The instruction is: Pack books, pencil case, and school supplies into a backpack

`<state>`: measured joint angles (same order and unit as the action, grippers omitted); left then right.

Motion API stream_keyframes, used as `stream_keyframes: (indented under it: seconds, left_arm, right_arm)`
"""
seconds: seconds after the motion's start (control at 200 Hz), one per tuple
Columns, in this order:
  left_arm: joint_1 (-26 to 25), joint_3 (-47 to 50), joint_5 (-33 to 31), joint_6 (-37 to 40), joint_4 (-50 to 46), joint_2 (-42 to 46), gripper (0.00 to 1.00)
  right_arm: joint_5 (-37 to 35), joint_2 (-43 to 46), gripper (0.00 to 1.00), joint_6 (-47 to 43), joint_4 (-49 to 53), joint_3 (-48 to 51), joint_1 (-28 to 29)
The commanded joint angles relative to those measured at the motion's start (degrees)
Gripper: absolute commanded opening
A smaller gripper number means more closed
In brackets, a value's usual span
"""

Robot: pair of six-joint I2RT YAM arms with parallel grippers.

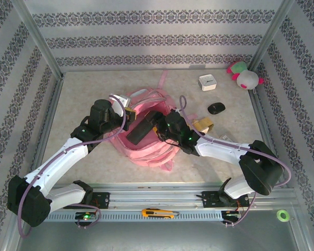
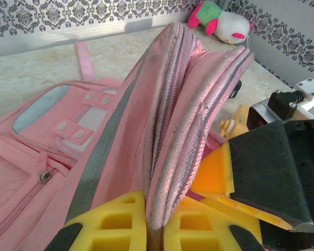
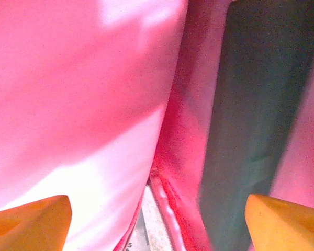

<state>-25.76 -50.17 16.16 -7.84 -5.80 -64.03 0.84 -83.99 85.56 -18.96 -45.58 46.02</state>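
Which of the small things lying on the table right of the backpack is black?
The black oval thing, likely a computer mouse, lying between the white box and the tan item. The plush toy is pink, white and green.

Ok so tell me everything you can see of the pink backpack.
The backpack is soft pink fabric, with pale patches, snap tabs and a zip pocket on its front. It lies slumped on the table, one strap trailing toward the back wall. The left gripper pinches its ribbed opening edge between yellow pads, holding it up.
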Motion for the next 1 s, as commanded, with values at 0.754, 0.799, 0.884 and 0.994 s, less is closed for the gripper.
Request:
stream_keyframes:
  seconds: [0.754,0.799,0.884,0.994]
  left_arm:
    - [0.36,-3.81,6.00,-1.39,10.10,2.08,0.00]
    - [0.39,-3.88,6.36,-1.39,10.24,2.09,0.00]
    - [0.37,-4.02,7.18,-1.63,10.54,2.02,0.00]
    - [0.37,-4.01,8.08,-2.08,11.16,2.04,0.00]
  right_arm:
    - [-5.30,-18.93,0.42,2.73,-8.47,-8.50,7.70]
    - [-5.62,-20.34,0.38,2.15,-9.42,-9.72,7.52]
    - [-5.41,-23.43,0.30,1.43,-11.56,-12.21,6.36]
    - [-4.66,-27.93,0.25,-0.17,-14.63,-16.59,4.25]
